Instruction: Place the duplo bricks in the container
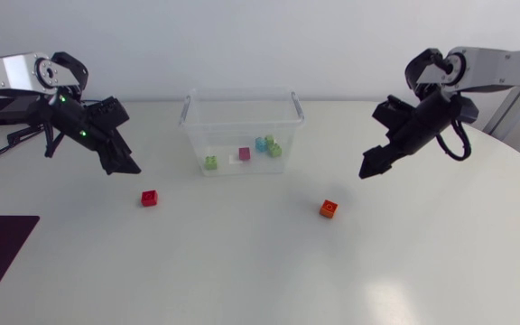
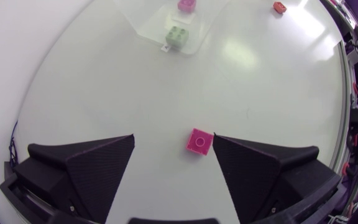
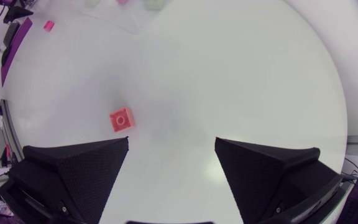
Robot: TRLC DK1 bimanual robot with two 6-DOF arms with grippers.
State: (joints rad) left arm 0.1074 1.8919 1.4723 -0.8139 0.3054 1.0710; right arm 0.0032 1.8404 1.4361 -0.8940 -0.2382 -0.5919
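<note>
**Two bricks outside the container**

Both pincers hang released, fingers spread, above the tabletop (image 1: 242,262). The red brick (image 1: 149,198) lies near the left pincer (image 1: 126,167), and the orange brick (image 1: 329,208) near the right pincer (image 1: 368,170). Several small bricks (image 1: 244,153) sit inside the clear container (image 1: 197,135).

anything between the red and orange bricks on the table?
Nothing: the head view shows bare table between red brick and orange brick; container sits beyond that line.

No text, label or number can be read anywhere.
</note>
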